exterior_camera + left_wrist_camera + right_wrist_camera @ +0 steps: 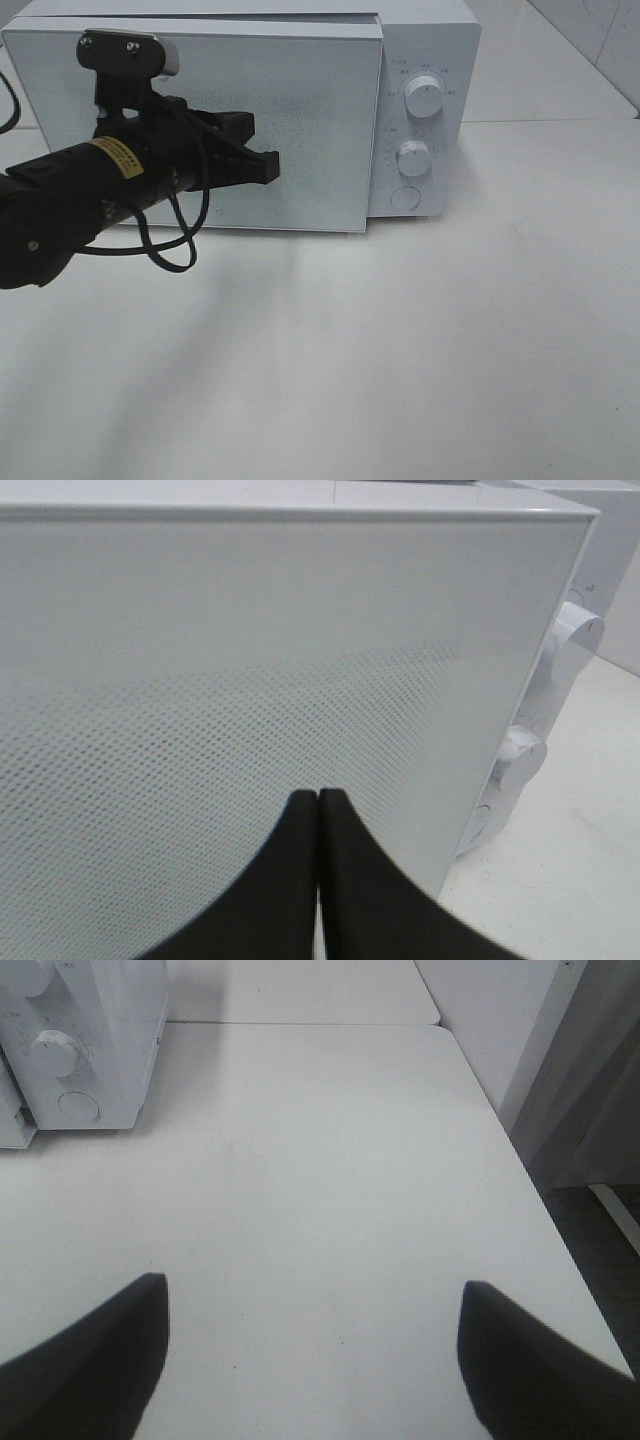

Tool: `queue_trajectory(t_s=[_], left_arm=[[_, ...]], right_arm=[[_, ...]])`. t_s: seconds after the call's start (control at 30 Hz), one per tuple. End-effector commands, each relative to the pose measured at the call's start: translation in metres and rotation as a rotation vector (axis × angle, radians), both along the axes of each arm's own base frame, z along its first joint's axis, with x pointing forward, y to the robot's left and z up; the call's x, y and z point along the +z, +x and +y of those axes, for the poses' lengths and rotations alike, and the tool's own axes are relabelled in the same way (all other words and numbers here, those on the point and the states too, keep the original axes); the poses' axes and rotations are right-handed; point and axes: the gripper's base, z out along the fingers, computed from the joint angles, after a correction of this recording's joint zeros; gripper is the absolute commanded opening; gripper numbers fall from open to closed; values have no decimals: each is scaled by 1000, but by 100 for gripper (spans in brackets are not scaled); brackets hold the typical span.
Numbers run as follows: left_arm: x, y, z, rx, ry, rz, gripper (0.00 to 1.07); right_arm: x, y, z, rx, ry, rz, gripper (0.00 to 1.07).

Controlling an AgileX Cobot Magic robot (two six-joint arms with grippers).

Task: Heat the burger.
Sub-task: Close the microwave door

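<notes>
Pointing closed jaws at microwave door [300, 130]

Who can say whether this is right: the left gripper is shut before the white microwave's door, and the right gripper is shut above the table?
One slip: the right gripper is open, fingers wide apart above the table, as the right wrist view shows. The left gripper is indeed shut before the white microwave's door.
</notes>
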Motion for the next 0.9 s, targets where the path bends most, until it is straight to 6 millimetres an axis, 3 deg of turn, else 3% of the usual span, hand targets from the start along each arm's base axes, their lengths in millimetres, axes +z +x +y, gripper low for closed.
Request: queue_trajectory(t_s=[0.03,0.33,0.9], left_arm=[[2,6,-12,-2,-14,-6,0],[2,27,-38,9,-52,1,0],[6,61,-65,22,-88,-5,0]], right_arm=[[0,-3,0,2,-1,-37,75],[0,-3,0,2,-1,-37,75],[0,-3,0,1,0,-37,75]])
